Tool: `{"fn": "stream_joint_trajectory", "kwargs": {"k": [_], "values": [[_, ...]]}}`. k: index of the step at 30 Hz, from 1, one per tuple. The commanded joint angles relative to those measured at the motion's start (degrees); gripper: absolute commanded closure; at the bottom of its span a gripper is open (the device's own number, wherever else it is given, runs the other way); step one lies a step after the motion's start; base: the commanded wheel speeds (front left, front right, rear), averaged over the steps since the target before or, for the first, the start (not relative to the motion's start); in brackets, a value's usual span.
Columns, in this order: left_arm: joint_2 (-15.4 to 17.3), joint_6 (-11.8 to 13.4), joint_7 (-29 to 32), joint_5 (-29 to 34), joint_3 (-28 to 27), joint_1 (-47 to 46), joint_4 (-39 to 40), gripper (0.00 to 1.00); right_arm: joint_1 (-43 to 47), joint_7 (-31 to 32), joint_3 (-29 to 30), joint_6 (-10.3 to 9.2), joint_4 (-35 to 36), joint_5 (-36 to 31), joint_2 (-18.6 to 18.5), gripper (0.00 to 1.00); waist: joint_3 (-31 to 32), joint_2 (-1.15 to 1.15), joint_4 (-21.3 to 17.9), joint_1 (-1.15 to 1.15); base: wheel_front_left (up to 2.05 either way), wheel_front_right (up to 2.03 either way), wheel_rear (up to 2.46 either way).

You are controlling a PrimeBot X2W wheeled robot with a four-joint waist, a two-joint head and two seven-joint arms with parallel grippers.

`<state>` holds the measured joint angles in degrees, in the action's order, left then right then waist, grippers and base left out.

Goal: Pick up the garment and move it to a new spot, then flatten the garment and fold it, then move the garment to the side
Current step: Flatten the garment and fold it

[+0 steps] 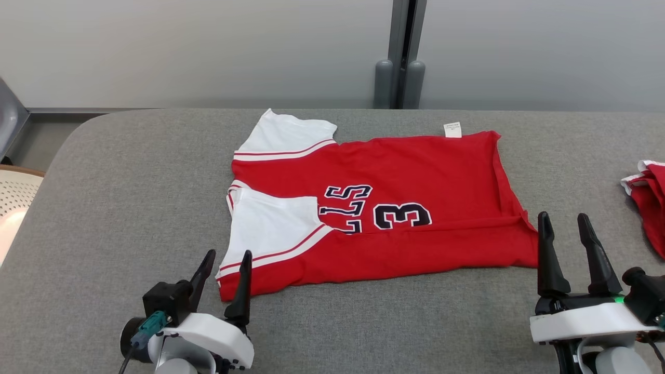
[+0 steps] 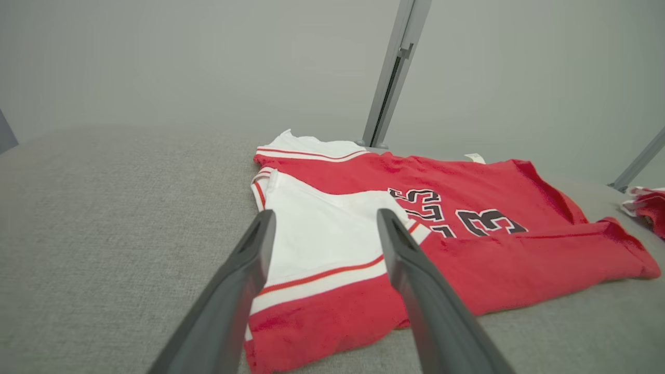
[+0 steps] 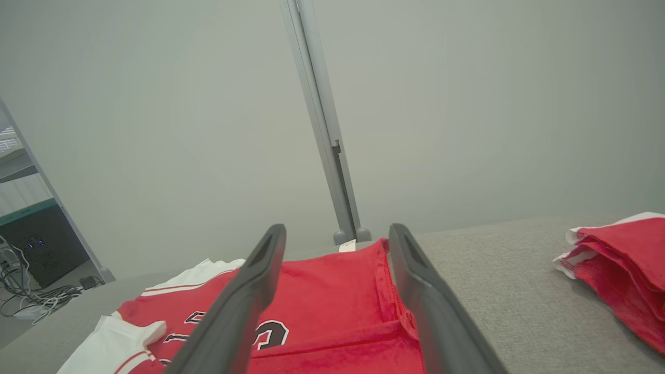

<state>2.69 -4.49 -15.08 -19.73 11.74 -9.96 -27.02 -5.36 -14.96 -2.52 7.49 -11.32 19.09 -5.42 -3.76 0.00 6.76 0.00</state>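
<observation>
Grey woven table (image 1: 130, 208), rounded corner, under soft red-and-white garment (image 1: 415, 171). Left end effector (image 1: 229, 253), right end effector (image 1: 563, 215): both dark, tapered, spread apart, empty.

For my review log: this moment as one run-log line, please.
garment: red jersey partly folded on grey table | left pincer: open, near sleeve corner | right pincer: open, near hem corner | held: nothing

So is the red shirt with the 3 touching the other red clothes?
Apart. In the head view, bare grey table lies between the red shirt and the other red clothes at the right edge.
</observation>
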Motion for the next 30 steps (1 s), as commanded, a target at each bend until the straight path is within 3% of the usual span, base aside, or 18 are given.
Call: {"fn": "stream_joint_trajectory", "kwargs": {"k": [1,3,5,8,18,22,23,24,25,30], "values": [[0.4,0.98,-0.08,0.98,0.04,-1.82,-3.14,0.0,-0.57,-0.29,-0.07,0.0,-0.31,0.02,-0.15,0.0,-0.33,0.0,-0.48,0.0,0.0,0.0,0.0],[0.36,1.56,-0.09,1.65,0.17,-2.85,-5.07,0.0,-0.61,-0.29,-0.12,0.0,-0.56,0.05,-0.17,0.0,-0.47,0.0,-0.71,0.0,0.0,0.0,0.0],[0.72,4.14,-0.07,3.52,0.13,-4.96,-10.79,0.0,-0.85,-0.29,-0.31,0.0,-1.22,0.25,-0.25,0.0,-1.0,0.0,-1.35,0.0,0.0,0.0,0.0],[0.73,4.83,-0.08,4.29,0.41,-6.41,-14.58,0.0,-1.01,-0.3,-0.35,0.0,-1.54,0.38,-0.22,0.0,-1.35,0.0,-1.81,0.0,0.0,0.0,0.0],[0.71,5.11,1.94,4.39,1.81,-12.24,-27.98,0.0,-1.74,-0.3,-0.11,0.0,-2.36,0.3,-0.02,0.0,-2.56,0.0,-3.02,0.0,0.0,0.0,0.0],[0.67,4.03,3.43,4.13,2.6,-13.48,-31.57,0.0,-1.76,-0.3,-0.09,0.0,-2.76,0.43,0.01,0.0,-2.74,0.0,-3.13,0.0,0.0,0.0,0.0],[0.62,3.49,3.97,3.98,2.89,-13.6,-32.41,0.24,-1.77,-0.3,-0.04,0.0,-2.88,0.45,0.02,0.0,-2.73,0.0,-3.12,0.0,0.0,0.0,0.0],[0.54,2.85,4.55,3.98,3.36,-13.75,-33.16,0.89,-1.78,-0.3,0.04,0.0,-3.05,0.49,0.04,0.0,-2.7,0.0,-3.09,0.0,0.0,0.0,0.0],[0.5,2.23,4.81,3.86,3.71,-13.84,-33.6,1.0,-1.78,-0.3,0.21,0.0,-3.27,0.55,0.08,0.0,-2.65,0.0,-3.05,0.0,0.0,0.0,0.0],[0.77,2.33,1.36,3.05,3.36,-15.68,-31.76,1.0,-2.05,-0.05,1.48,0.0,-8.28,0.98,0.29,0.0,-2.24,0.0,-2.29,0.0,0.0,0.0,0.0]]}}
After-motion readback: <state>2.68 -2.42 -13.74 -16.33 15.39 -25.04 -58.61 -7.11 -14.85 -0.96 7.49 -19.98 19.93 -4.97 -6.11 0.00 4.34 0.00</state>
